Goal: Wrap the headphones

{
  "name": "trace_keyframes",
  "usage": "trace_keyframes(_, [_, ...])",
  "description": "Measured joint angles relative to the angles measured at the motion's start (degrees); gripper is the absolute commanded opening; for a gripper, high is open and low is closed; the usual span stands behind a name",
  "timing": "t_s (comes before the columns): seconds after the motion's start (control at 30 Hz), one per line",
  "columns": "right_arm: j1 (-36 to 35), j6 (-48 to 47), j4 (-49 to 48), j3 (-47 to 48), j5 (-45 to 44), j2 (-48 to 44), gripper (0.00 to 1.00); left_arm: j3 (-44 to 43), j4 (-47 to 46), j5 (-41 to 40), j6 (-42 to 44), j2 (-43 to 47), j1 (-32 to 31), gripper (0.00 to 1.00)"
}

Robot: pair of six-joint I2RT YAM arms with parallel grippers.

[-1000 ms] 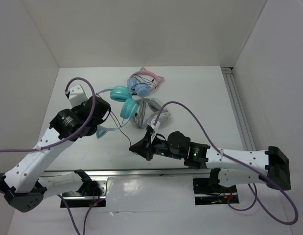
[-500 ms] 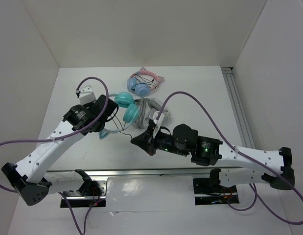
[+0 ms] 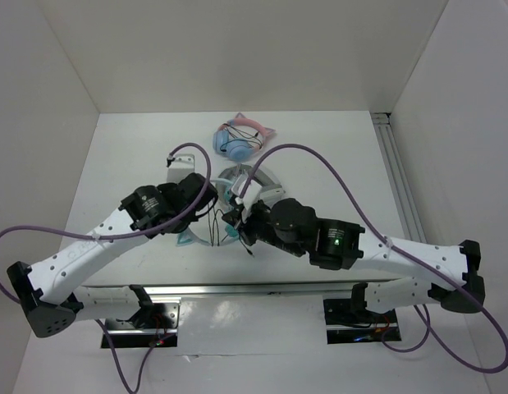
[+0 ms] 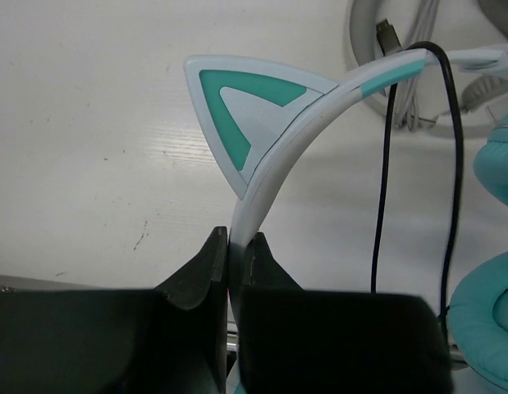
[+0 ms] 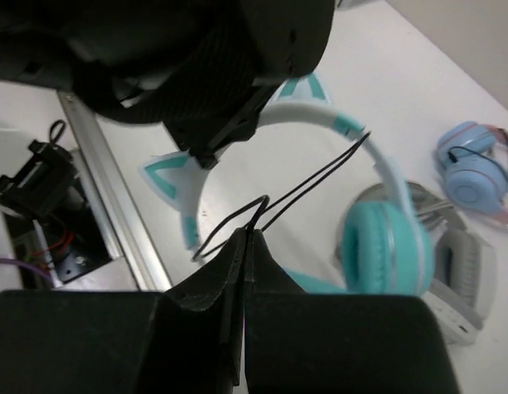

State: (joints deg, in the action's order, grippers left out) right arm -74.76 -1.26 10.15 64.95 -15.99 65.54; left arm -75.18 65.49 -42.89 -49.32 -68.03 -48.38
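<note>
**K:** Fingers, left side: what have they got?

**M:** Left fingers [image 4: 196, 275] are clamped on the white headband [image 4: 274, 168] of the teal headphones [image 5: 385, 238], just under one cat ear [image 4: 237, 107]. The gap is only as wide as the band.

**K:** Right side?

**M:** Right fingers [image 5: 217, 279] are pinched flat on the thin black cable [image 5: 311, 185]. No daylight shows between them. A small loop of cable sticks out beside the tips, and two strands run from there up to the headband.

**K:** Does the cable touch the band?

**M:** Yes. In the left wrist view it hooks over the band past the cat ear, then drops back down alongside the teal ear cups [image 4: 496, 324].

**K:** Where's the headset on the surface [image 3: 336, 164]?

**M:** Roughly mid-surface, between the two wrists. The top view hides most of it under the arms, with only a teal ear tip poking out below the left wrist. The band arcs from the left fingers toward the cups, which sit on the far side. I can't tell whether the cups are resting on the surface or lifted.

**K:** Anything crowding it?

**M:** The grey-white headphones [image 3: 255, 176] sit right behind the teal cups. They overlap in the right wrist view, so I can't say whether they touch. The blue-and-pink headphones [image 3: 240, 139] are farther back, apart from both. A metal rail [image 5: 114, 205] runs along the near edge.
</note>
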Motion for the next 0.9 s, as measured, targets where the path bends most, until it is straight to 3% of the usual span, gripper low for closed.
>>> trace_keyframes(0.3, [0.0,-7.0,6.3,5.9,-8.6,2.8,0.0,0.0,0.0,1.9,4.4,-3.0,-3.5,0.0])
trace_keyframes(0.6, [-0.9,-12.7,5.6,4.5,-19.9,3.6,0.0,1.1,-2.1,3.8,5.6,-3.0,-4.3,0.0])
trace_keyframes(0.9, [-1.5,-19.2,2.6,1.2,-20.3,-0.6,0.0,1.5,-5.7,6.8,7.5,-3.0,-6.8,0.0])
